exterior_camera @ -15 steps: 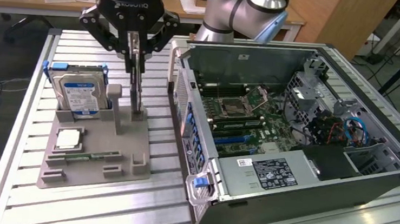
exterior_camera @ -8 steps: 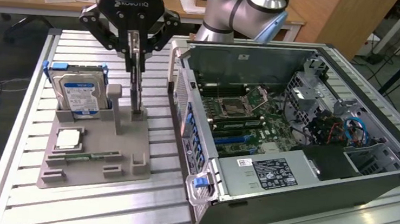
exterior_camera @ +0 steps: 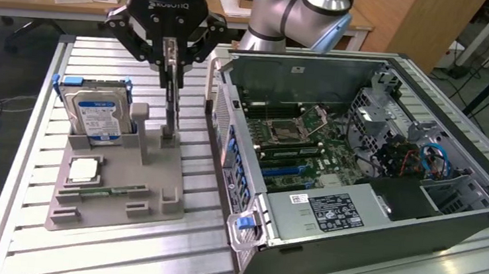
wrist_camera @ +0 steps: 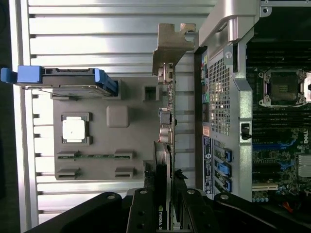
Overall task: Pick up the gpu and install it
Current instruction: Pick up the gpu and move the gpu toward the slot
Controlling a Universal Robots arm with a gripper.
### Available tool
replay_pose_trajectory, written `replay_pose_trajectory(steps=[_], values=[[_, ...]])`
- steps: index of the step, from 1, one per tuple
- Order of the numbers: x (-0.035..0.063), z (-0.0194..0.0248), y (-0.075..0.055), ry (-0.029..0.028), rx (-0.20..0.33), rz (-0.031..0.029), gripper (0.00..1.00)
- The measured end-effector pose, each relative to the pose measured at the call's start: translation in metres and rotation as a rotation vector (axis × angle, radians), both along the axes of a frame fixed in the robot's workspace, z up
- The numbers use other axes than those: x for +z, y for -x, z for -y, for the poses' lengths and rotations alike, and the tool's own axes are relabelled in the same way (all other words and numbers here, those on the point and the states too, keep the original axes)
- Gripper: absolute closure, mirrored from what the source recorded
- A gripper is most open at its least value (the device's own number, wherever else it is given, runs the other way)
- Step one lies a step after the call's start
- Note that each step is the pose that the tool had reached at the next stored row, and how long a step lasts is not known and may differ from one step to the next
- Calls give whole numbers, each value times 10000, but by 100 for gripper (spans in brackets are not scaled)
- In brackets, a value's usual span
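The gpu (exterior_camera: pixel 171 104) stands on edge as a thin dark card, its lower end at a slotted post of the grey parts holder (exterior_camera: pixel 116 185). My gripper (exterior_camera: pixel 173 61) comes down from above and is opening on the card's upper edge. In the wrist view the gpu (wrist_camera: pixel 167 121) runs away from the gripper (wrist_camera: pixel 165 213), ending in its silver bracket (wrist_camera: pixel 171 43), with black fingers (wrist_camera: pixel 143 211) on either side. The open computer case (exterior_camera: pixel 358 153) lies to the exterior view's right, its motherboard (exterior_camera: pixel 302 139) exposed.
On the holder (wrist_camera: pixel 116 116) a silver hard drive (exterior_camera: pixel 98 114) with blue rails stands upright, while a square processor (exterior_camera: pixel 84 169) lies flat and a narrow memory stick (exterior_camera: pixel 102 191) stands on its long edge. The case's side wall (exterior_camera: pixel 226 142) rises close beside the holder. Everything rests on a slatted metal table (exterior_camera: pixel 83 256).
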State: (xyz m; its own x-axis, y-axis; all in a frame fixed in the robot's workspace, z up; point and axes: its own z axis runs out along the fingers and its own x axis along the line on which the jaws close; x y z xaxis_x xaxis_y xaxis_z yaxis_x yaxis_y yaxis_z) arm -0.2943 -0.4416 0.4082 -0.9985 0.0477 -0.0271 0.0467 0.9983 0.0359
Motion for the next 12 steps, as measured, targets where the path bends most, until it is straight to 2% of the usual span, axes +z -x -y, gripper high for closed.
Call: replay_pose_trajectory(steps=[8, 12], values=[[0, 0, -40, 0, 2, 0, 74], [0, 0, -107, 0, 1, 0, 74]])
